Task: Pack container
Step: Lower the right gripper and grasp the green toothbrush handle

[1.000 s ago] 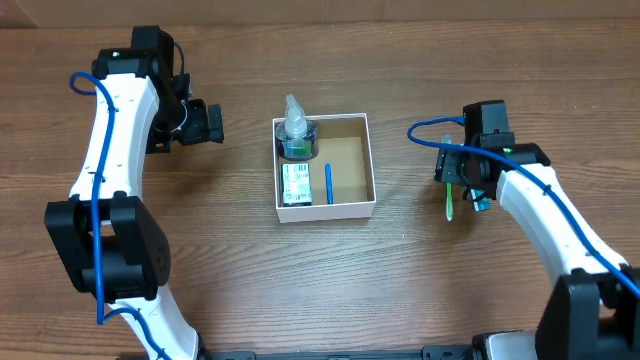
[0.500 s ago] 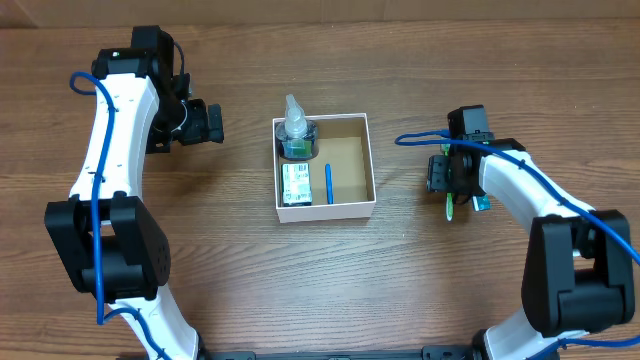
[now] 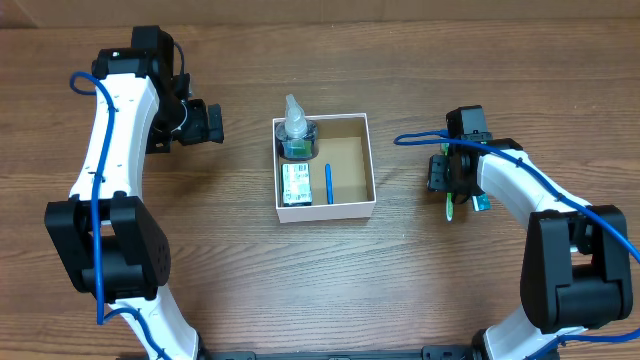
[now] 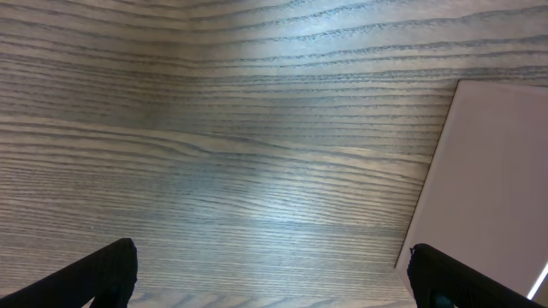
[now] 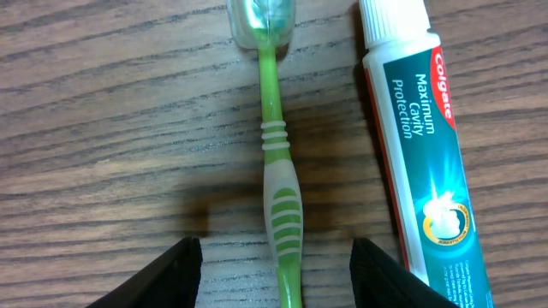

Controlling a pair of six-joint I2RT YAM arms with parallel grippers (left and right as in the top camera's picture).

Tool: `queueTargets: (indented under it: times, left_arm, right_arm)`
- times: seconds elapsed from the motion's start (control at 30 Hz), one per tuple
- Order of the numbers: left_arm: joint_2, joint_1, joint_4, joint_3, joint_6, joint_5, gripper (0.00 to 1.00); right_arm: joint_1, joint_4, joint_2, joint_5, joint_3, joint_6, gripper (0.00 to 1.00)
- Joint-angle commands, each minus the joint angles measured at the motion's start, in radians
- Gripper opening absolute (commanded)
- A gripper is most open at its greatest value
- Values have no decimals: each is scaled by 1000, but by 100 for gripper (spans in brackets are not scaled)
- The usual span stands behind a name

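The container [image 3: 371,160], a shallow white-walled box with a brown floor, sits mid-table; its white wall [image 4: 488,180] shows at the right of the left wrist view. My left gripper [image 3: 212,122] is open beside it on the left, over bare wood [image 4: 272,274]. To the right of the container, a green toothbrush [image 5: 276,154] lies beside a Colgate toothpaste tube [image 5: 424,145]. My right gripper [image 5: 278,274] is open, its fingers on either side of the toothbrush handle and clear of it. From overhead, the toothbrush [image 3: 450,207] pokes out below that gripper [image 3: 452,178].
Inside the container's left half are a clear bottle with a dark base [image 3: 296,130], a small white and green box [image 3: 296,184] and a thin blue stick [image 3: 328,184]. Its right half shows bare brown floor [image 3: 350,168]. The toothpaste tube [image 3: 481,203] lies just right of the toothbrush.
My right arm has swung and its gripper has shifted slightly left over the toothbrush, the jaws narrowing. The left arm has not moved.
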Motion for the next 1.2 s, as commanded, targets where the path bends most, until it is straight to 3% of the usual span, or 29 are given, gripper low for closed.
queueTargets:
  times: [0.0, 0.63, 0.73, 0.87, 1.17]
  left_arm:
    - [-18, 2, 4, -3, 22, 18, 100]
    - [-18, 2, 4, -3, 22, 18, 100]
    - [-18, 2, 4, -3, 22, 18, 100]
    - [-18, 2, 4, -3, 22, 18, 100]
    - [-18, 2, 4, -3, 22, 18, 100]
  right_arm:
    - [1, 10, -1, -5, -1, -7, 57]
    - [1, 85, 1, -4, -76, -7, 54]
    - [1, 84, 1, -4, -76, -6, 49]
    - [1, 70, 0, -3, -60, -6, 32]
    - [1, 13, -1, 7, -13, 5, 8]
